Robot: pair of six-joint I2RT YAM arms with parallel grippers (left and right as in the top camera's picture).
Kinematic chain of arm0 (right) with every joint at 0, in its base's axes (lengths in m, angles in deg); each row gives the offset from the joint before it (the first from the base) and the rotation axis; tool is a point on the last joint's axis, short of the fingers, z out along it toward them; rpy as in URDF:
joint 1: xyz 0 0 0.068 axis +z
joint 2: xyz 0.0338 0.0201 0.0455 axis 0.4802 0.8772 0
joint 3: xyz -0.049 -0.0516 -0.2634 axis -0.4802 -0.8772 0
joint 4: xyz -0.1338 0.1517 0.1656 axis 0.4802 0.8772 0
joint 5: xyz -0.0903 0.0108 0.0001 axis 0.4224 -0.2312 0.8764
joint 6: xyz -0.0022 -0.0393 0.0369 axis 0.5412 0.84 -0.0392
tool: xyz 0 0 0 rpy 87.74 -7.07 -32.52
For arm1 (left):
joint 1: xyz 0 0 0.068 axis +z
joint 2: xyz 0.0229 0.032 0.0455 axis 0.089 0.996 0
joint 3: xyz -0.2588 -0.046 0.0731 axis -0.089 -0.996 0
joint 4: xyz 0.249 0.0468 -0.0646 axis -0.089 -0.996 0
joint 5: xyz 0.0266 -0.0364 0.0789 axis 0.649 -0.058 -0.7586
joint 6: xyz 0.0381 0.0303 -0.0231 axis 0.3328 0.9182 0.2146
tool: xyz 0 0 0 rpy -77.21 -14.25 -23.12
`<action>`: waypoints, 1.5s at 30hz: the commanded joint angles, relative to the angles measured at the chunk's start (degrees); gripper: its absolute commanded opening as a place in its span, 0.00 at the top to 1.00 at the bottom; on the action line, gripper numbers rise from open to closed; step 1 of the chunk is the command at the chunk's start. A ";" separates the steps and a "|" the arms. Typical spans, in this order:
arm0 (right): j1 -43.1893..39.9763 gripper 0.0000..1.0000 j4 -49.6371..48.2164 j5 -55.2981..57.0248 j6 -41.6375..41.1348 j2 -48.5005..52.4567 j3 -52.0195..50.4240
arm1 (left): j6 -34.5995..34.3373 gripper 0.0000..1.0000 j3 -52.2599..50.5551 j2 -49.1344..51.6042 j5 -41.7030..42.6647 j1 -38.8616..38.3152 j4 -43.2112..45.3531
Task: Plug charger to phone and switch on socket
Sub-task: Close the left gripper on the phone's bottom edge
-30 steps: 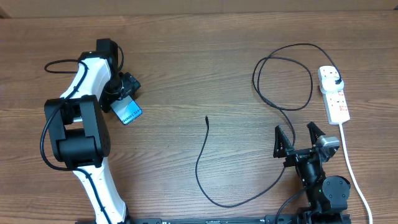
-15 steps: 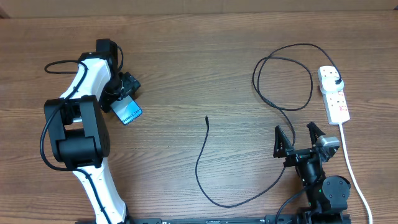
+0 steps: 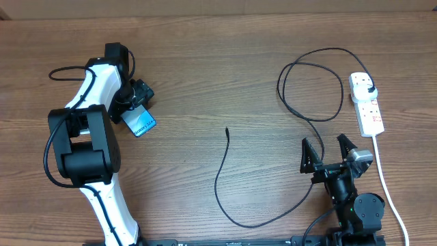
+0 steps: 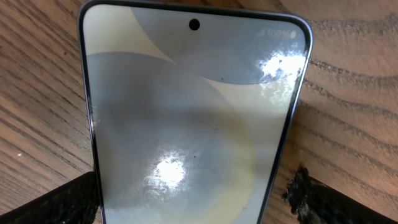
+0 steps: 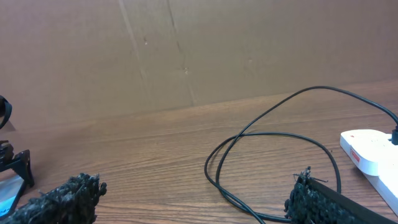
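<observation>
Brown wood-grain worktop is filling the overhead view, and a plain cardboard wall is closing off the far side in the right wrist view.

Over on the right, the right end effector is hovering with its jaws spread wide and gripping nothing. Straight ahead of it the charger is lying in a big open loop on the wood. From that loop the black line is sweeping back past the end effector's left side and curling away further left. It is ending in the connector tip, lying loose between the two arms and well apart from both.

Ahead and just to the right of this end effector, the socket is lying flat, white with red markings. The charger's plug head is sitting in the outlet at its far end. A white cord is trailing from the socket's near end, close past the end effector's right side.

The left end effector is also open, poised right over the phone, one fingertip showing on each side of the body. Whether the pads are touching its edges, I cannot tell. The phone is lying face up, turned at an angle to the worktop's edges. From overhead the screen is glowing blue-teal, with dark lettering at one end. Up close it is showing pale grey and cream curves, a small camera dot at the top, two bright glare spots and a thin dark rim.
</observation>
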State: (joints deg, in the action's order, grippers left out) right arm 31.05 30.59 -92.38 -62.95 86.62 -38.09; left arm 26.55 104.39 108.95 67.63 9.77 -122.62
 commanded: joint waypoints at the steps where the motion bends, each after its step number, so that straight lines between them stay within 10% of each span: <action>1: 0.37 0.00 -0.22 0.59 0.46 -0.42 -0.59 | 0.70 0.00 -1.84 1.31 -0.87 0.15 -0.79; 45: 0.37 0.00 -0.22 0.59 0.44 -0.42 -0.59 | 0.68 0.11 -1.84 1.31 -0.20 0.09 -2.32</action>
State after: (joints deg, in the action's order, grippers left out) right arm 31.05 30.57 -92.36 -62.97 86.62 -38.09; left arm 26.57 104.39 108.91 68.44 9.75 -123.96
